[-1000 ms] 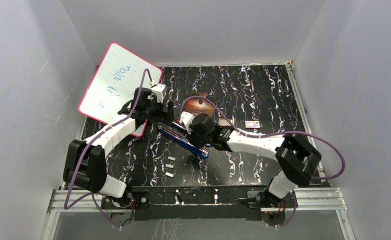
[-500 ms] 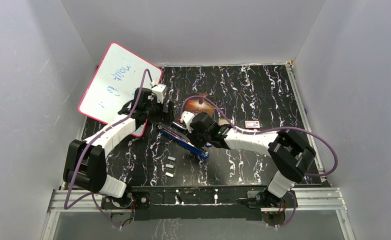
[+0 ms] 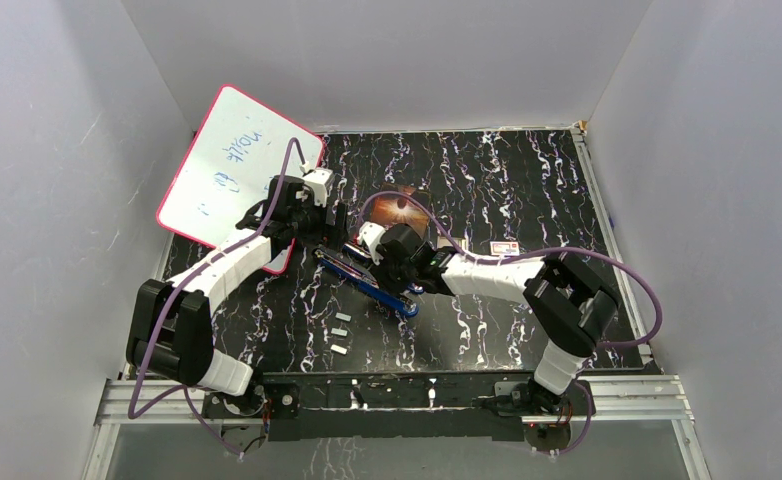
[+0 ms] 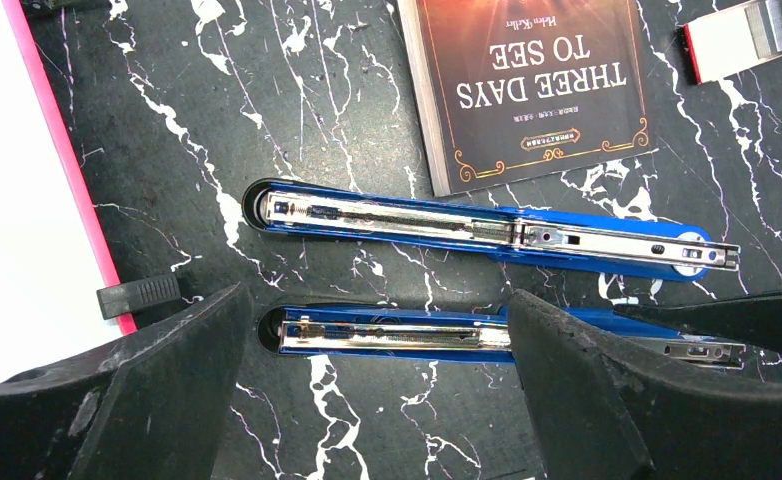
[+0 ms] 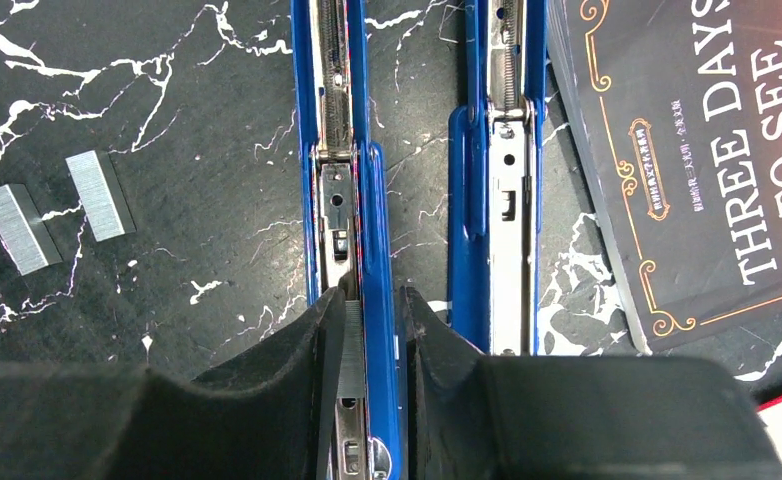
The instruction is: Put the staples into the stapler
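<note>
Between the pads of the right gripper (image 5: 367,300), pinched down narrow, sits a staple strip (image 5: 352,340), ribbed and grey. It looks lined up with the open channel of one stapler (image 5: 332,120), right at the tail end. The blue side wall is caught between those pads too, so how clean the hold is I can't tell. Two blue staplers lie side by side, each hinged out flat, a little left of the middle of the worktop (image 3: 527,180). Over the one with the strip the left gripper (image 4: 377,300) hangs spread wide, fingers straddling the rail and gripping nothing I can see. A book (image 5: 687,160) lies just beside the other stapler, perhaps touching it. Loose staples (image 3: 341,331), three short strips, lie between the staplers and the near edge. A small red-and-white box (image 3: 505,248) lies toward the right edge, and a whiteboard (image 3: 222,165) leans at the far left corner. Now, that strip: featherweight, stiff along its length but only lightly bonded, so my read is it will snap or skew if squeezed hard or fed in crooked. Best held by its long flat sides near the middle, legs down, then slid along the rail. The stapler is heavier and slick, and it may skate on this glossy top unless steadied.
</note>
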Motion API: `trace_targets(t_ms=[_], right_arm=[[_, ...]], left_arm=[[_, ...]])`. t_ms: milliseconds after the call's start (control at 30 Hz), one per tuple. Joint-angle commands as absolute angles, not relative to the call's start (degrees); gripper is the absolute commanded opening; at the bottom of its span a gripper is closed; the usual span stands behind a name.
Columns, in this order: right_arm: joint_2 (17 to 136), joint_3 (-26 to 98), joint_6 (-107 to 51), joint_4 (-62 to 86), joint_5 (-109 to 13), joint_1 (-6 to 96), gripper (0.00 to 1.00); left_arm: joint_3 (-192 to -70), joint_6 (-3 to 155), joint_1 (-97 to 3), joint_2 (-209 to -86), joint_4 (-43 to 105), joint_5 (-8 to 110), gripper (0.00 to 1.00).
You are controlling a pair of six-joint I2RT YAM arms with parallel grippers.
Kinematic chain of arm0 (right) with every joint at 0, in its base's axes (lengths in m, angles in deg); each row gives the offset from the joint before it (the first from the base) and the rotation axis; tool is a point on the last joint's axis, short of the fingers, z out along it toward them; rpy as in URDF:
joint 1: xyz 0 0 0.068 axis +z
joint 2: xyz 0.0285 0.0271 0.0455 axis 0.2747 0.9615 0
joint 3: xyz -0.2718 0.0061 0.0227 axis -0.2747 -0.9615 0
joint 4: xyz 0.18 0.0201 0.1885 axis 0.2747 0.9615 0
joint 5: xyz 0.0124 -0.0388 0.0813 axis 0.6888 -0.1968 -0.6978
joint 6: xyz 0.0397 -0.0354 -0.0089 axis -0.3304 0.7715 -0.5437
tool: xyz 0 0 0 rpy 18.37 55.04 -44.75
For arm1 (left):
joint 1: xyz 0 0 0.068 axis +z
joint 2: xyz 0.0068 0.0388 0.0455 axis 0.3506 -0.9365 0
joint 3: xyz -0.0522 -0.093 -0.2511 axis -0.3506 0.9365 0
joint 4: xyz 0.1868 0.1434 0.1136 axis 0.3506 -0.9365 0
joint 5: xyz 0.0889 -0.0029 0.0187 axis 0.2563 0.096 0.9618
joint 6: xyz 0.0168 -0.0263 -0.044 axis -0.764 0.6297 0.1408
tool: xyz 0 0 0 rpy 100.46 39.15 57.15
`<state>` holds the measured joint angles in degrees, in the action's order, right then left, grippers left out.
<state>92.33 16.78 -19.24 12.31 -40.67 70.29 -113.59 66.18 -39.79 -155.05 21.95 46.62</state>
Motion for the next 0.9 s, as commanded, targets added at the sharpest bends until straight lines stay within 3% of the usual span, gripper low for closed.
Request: trace_targets(t_ms=[0, 867], right_arm=[[92.8, 19.4, -19.0, 11.0, -40.6, 70.1, 0.33], [83.7, 13.0, -15.9, 22.2, -39.8, 70.3, 0.36]], left_arm=[[-114.4, 65.5, -40.1, -153.7, 21.2, 47.0, 0.98], [-114.5, 65.5, -40.4, -153.9, 21.4, 46.6, 0.98]])
